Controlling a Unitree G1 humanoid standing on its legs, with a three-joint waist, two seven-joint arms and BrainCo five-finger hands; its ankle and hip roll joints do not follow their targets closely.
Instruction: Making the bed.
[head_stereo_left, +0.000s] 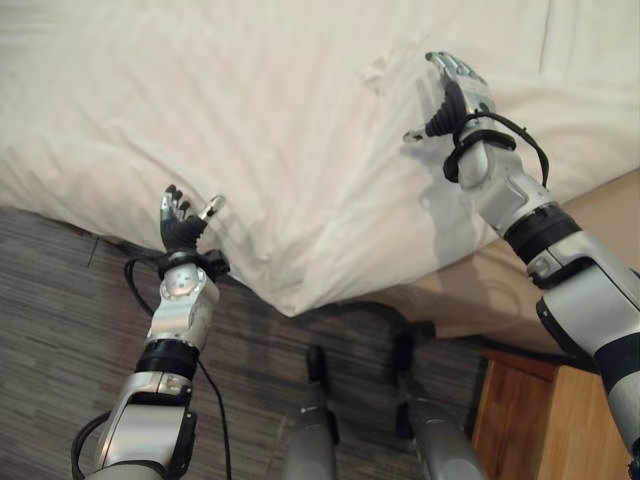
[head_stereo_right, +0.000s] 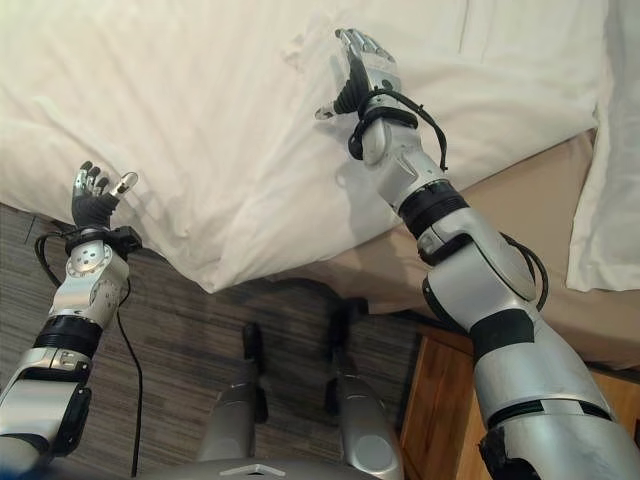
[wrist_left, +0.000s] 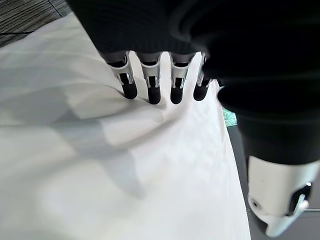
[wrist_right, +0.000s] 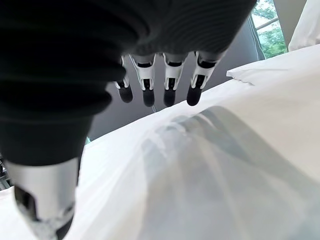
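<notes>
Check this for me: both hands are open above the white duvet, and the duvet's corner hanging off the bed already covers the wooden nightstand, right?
Not quite. The hanging corner of the white duvet droops over the floor, apart from the wooden nightstand, which stands uncovered, as the left eye view shows. The rest holds: the left hand and the right hand are both open above the duvet.

A bed with a bare tan mattress (head_stereo_left: 500, 290) carries a crumpled white duvet (head_stereo_left: 250, 130), one corner drooping over the edge above the grey striped floor (head_stereo_left: 60, 320). A white pillow (head_stereo_right: 610, 190) lies on the mattress.
</notes>
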